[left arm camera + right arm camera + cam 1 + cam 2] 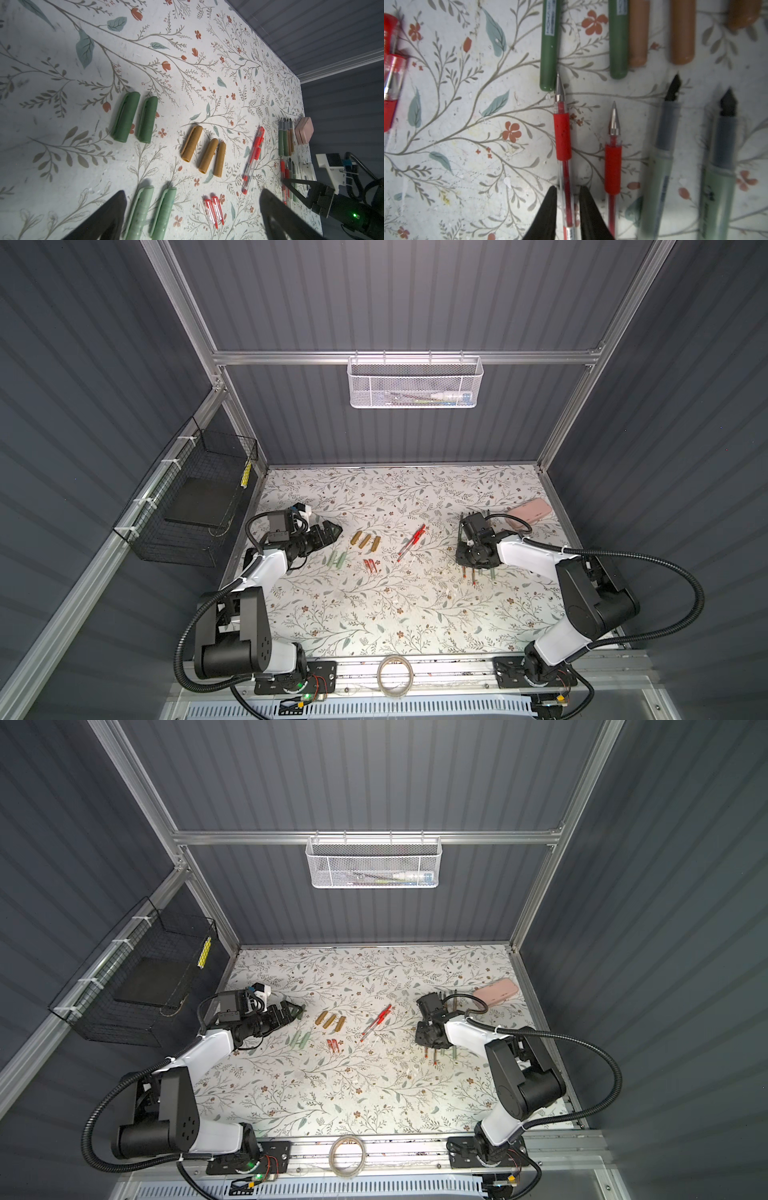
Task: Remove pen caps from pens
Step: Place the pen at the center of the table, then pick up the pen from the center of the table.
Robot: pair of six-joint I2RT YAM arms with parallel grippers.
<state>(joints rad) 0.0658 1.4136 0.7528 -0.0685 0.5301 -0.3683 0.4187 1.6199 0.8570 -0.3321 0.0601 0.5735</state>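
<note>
1. The floral table (374, 614) carries every pen on its middle and right part, and the loose caps left of centre.
2. The left gripper (334, 529) hangs low at the left of the table. Its jaws are spread as wide as they go and hold nothing.
3. The right gripper (568, 188) points down over the right-hand pens. Its jaws are narrowly parted and straddle the clear barrel of one of the uncapped red pens (562, 135). A sliver of table shows on each side, so nothing is clamped.
4. The pink case (530, 510) lies at the far right, just beside the far row of pens.
5. Nine bare pens lie in two rows under the right gripper, long axes near to far, tips pointing far.
   - The far row has two dark green pens (549, 41) and three golden-brown pens (682, 31).
   - The near row has the uncapped red pens and two pale green pens (660, 176).
   - The dark green pens carry white label strips, and the pale green ones dark print. Both are too blurred to read.
6. Two capped red pens (411, 543) lie side by side at the centre. They slant from near-left to far-right, with the caps at the far-right end.
7. The loose caps lie left of centre, all running roughly near to far.
   - Two dark green caps (125, 117) lie below the left gripper.
   - Two pale green caps (336, 560) lie just nearer.
   - Three golden-brown caps (365, 541) lie to the right of the green ones, open mouths toward the near side.
   - Two red caps (370, 566) lie just nearer than the golden-brown ones.
</note>
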